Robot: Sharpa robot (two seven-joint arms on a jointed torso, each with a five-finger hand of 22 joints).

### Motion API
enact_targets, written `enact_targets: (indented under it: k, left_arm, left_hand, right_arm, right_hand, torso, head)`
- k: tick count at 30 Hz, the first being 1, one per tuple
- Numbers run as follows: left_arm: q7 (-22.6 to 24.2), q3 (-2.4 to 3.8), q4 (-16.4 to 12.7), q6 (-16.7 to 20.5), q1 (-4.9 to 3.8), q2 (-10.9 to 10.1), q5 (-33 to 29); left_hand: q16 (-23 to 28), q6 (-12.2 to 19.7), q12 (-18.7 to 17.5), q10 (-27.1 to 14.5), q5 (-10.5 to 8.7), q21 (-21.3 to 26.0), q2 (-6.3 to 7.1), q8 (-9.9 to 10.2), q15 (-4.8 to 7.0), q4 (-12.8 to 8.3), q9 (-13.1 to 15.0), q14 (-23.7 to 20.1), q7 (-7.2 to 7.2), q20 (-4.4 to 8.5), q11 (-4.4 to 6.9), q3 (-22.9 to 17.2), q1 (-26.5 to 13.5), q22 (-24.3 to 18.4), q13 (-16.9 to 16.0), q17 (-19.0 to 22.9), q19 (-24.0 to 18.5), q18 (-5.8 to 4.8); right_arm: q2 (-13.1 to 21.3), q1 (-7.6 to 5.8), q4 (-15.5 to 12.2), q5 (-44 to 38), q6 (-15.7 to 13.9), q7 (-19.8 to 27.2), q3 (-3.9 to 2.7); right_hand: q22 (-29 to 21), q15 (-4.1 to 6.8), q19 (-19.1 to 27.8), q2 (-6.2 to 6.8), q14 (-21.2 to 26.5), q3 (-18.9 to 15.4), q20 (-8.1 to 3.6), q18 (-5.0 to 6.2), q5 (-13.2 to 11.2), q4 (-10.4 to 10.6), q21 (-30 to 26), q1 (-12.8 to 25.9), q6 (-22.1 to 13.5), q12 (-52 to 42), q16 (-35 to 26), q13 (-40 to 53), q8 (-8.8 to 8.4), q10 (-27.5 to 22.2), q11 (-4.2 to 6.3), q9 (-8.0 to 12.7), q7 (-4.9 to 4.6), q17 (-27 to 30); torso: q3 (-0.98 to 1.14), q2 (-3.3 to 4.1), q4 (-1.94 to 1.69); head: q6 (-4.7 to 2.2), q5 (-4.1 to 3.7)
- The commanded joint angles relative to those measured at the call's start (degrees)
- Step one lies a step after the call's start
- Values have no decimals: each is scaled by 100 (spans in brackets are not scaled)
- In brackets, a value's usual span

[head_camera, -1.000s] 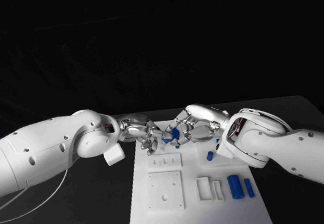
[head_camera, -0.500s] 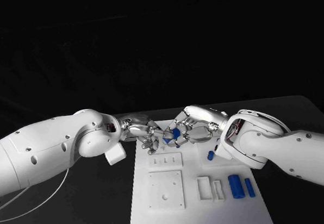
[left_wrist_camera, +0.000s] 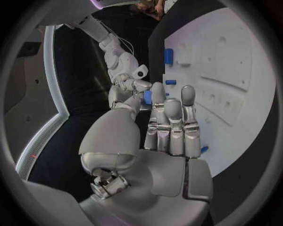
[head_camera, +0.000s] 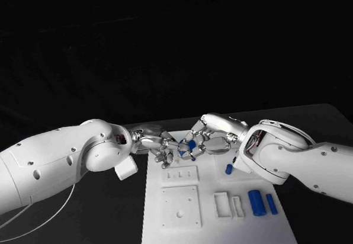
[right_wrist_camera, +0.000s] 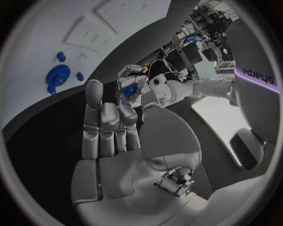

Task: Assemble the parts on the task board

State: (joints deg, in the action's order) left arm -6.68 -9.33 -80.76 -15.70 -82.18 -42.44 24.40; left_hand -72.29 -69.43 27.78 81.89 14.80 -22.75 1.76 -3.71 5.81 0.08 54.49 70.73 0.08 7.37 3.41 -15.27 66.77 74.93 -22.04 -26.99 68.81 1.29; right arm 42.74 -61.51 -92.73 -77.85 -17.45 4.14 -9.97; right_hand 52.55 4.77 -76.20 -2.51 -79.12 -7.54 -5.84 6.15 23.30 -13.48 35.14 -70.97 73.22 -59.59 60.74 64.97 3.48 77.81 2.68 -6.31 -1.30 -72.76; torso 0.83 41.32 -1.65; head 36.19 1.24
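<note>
The white task board (head_camera: 214, 228) lies in the middle of the black table. Over its far end my left hand (head_camera: 164, 146) and right hand (head_camera: 211, 142) meet fingertip to fingertip around a small blue part (head_camera: 190, 146). In the left wrist view the blue part (left_wrist_camera: 147, 97) sits between my left thumb and a finger, with the right hand (left_wrist_camera: 127, 82) just beyond it. In the right wrist view the same part (right_wrist_camera: 131, 90) lies at my right fingertips (right_wrist_camera: 125, 112), against the left hand (right_wrist_camera: 133, 75). Both hands appear to grip it.
On the board lie a small blue peg (head_camera: 229, 168), a blue cylinder (head_camera: 255, 203) and a thin blue bar (head_camera: 272, 204). White blocks (head_camera: 223, 205), a square plate (head_camera: 180, 208) and a slotted block (head_camera: 180, 174) are nearby. A blue round piece (right_wrist_camera: 58, 76) sits near the board's far end.
My right arm has edged slightly toward the left hand. The blue part stays between the two hands, at almost the same spot.
</note>
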Motion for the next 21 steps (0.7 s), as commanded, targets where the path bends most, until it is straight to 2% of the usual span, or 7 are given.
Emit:
enact_targets:
  k: [1, 7, 11, 15, 21]
  left_arm:
    - [39, 7, -4, 97, -6, 0, -101]
    - [35, 5, -3, 176, -7, -11, -216]
    - [30, 3, -5, 193, -7, -17, -278]
    - [23, 0, 4, 193, -7, -13, -325]
    - [9, -15, 25, 166, -2, 5, -389]
  left_hand:
    - [-14, -4, 17, -10, 24, -31, -491, -19, 41, 38, 3, -1, -34, -11, 39, 1, 529, 108, 5, 13, 34, -89]
    - [-1, 3, 8, -13, -11, -13, -478, -14, 38, 147, -71, -3, -36, -15, 35, 57, 494, 103, 18, 38, 33, -92]
    - [8, 25, -5, -21, -22, 14, -451, -10, 32, 250, -216, -6, -30, -20, 31, 113, 492, 102, 32, 63, 40, -94]
    - [20, 38, -19, -30, -48, 43, -367, -11, 29, 344, -328, -14, -37, -24, 29, 212, 460, 99, 44, 84, 38, -98]
    - [21, 23, -34, -27, -49, 75, -229, -12, 31, 358, -428, -21, -49, -24, 32, 334, 473, 100, 59, 98, 44, -106]
  right_arm:
    - [-9, 16, -2, -255, -255, -91, 5]
    - [-16, 30, -17, -345, -415, -145, 5]
    - [-20, 36, -30, -393, -492, -188, 5]
    - [-22, 42, -41, -441, -554, -239, 5]
    - [-33, 48, -52, -516, -565, -319, 5]
  right_hand:
    - [48, 43, -19, -44, -16, 56, -38, -80, -23, 8, -23, -38, 66, -11, 18, 28, 15, 29, 38, -205, 14, -11]
    - [159, 65, -61, 9, -54, 134, -59, -90, 13, 57, -65, 11, 143, -55, 30, 127, 14, 101, 67, -282, 55, -35]
    - [213, 80, -97, 36, -86, 156, -75, -102, 94, 95, -57, 49, 190, -98, 64, 194, 16, 150, 85, -298, 79, -59]
    - [301, 100, -155, 68, -134, 190, -97, -126, 164, 157, -4, 99, 236, -139, 99, 268, 15, 219, 107, -309, 108, -84]
    - [412, 118, -213, 132, -169, 315, -122, -163, 192, 242, -34, 130, 274, -116, 87, 370, 15, 285, 123, -301, 126, -107]
  torso:
    - [0, 1, -3]
    - [2, 0, -1]
    - [1, 1, 0]
    - [0, 2, 1]
    - [-1, 3, 2]
  head:
    - [1, -3]
    - [0, -6]
    - [-3, -10]
    - [-11, -14]
    - [-8, -27]
